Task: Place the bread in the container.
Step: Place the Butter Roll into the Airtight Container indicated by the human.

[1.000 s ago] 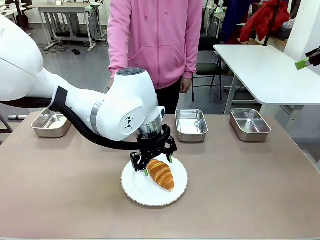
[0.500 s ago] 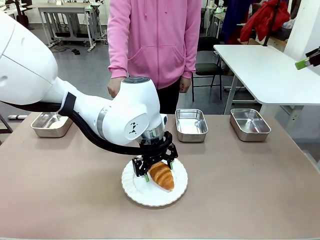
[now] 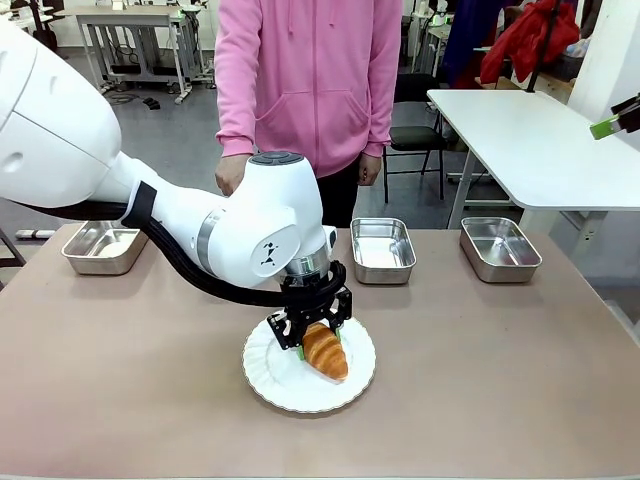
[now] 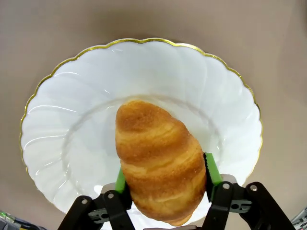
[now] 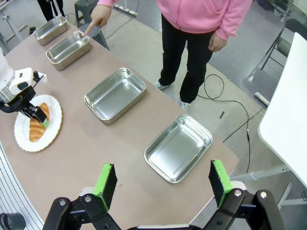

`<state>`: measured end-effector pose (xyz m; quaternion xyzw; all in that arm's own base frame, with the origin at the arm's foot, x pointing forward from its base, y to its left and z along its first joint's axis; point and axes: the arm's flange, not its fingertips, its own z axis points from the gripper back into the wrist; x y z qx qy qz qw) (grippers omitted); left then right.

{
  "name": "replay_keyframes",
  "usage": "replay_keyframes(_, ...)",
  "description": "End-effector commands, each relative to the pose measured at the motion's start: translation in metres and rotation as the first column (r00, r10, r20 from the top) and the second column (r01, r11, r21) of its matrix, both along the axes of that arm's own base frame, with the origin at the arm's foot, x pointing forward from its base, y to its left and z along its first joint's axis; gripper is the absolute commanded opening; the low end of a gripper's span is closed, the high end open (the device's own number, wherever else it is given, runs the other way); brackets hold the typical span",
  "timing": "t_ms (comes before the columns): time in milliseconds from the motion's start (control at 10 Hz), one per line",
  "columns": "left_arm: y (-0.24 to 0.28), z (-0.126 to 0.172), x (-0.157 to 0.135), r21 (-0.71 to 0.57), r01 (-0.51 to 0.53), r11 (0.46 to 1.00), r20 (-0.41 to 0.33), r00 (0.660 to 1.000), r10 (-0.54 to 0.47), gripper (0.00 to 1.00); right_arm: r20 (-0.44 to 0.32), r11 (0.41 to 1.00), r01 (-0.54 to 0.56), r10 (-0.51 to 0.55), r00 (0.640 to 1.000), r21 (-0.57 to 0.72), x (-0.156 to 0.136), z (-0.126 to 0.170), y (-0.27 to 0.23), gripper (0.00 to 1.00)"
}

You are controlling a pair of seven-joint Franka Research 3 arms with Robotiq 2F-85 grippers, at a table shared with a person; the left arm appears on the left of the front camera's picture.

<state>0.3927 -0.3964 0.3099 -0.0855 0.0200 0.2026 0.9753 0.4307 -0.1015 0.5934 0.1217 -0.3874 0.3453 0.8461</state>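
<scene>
The bread (image 3: 325, 352), a golden-brown ridged croissant, lies on a round white plate (image 3: 272, 376) at the table's front middle. My left gripper (image 3: 312, 335) reaches down over its far end and is shut on it. In the left wrist view the green pads (image 4: 213, 170) press both sides of the bread (image 4: 156, 153), which rests on the plate (image 4: 72, 96). In the right wrist view a person's hand (image 5: 98, 18) points at one steel container (image 5: 68, 50), second in a row of several alike. My right gripper (image 5: 163, 179) hangs open high above the table's right end.
Steel pans stand along the far edge at the left (image 3: 100, 248), middle (image 3: 382, 250) and right (image 3: 499, 248). My left arm (image 3: 150, 215) crosses the table's left half. A person in pink (image 3: 310, 80) stands at the far side. A white side table (image 3: 540, 140) is at the right.
My left gripper came down a little over the croissant and its jaws closed from open onto the bread. The croissant stays on the plate.
</scene>
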Motion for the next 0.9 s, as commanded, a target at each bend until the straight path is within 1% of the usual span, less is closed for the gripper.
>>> replay_keyframes(0,-0.007,-0.006,0.005,0.019,0.006,1.0,0.014,1.0,-0.006,0.41,0.014,1.0,-0.014,0.013,1.0,0.019,0.001,0.0,-0.001,1.0)
replay_keyframes(100,0.0,0.0,0.0,0.0,0.0,1.0,0.0,1.0,0.0,0.41,0.014,1.0,-0.014,0.013,1.0,0.019,0.001,0.0,-0.001,1.0)
replay_keyframes(600,-0.002,0.003,0.001,-0.005,0.002,1.0,0.006,1.0,-0.002,0.41,0.014,1.0,-0.014,0.013,1.0,0.019,0.001,0.0,-0.001,1.0)
replay_keyframes(700,0.008,0.021,0.01,-0.003,0.047,0.999,0.071,0.996,-0.047,0.41,0.014,1.0,-0.014,0.013,1.0,0.019,0.001,0.0,-0.001,1.0)
replay_keyframes(800,0.021,0.042,0.02,0.015,0.098,0.995,0.094,0.991,-0.099,0.41,0.014,1.0,-0.014,0.013,1.0,0.019,0.001,0.0,-0.001,1.0)
